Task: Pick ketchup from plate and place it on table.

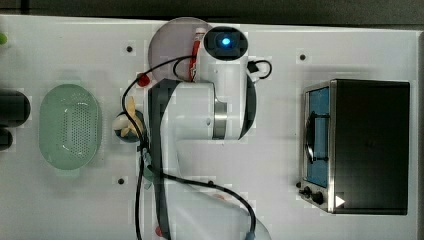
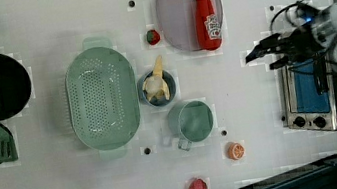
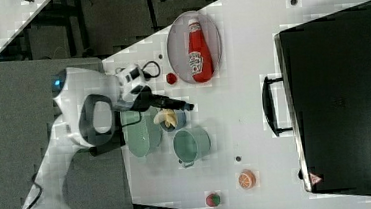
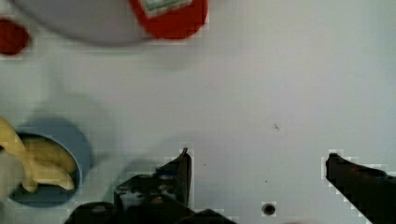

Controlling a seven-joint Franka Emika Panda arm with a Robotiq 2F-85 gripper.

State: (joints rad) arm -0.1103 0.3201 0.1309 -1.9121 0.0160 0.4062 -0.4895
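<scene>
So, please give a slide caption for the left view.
Ketchup lying on the plate; gripper open above the table.

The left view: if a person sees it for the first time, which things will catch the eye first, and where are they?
The red ketchup stands out most; it lies flat on the pale plate near the left view's top edge. Next comes the large mint-green basket at the left view's centre-left, with a blue bowl of banana just beside it. At the left view's right, the open gripper hangs above bare table, apart from the bottle.

Dark floor (image 3: 28,41) beyond the white worktop, evenly lit.
</scene>
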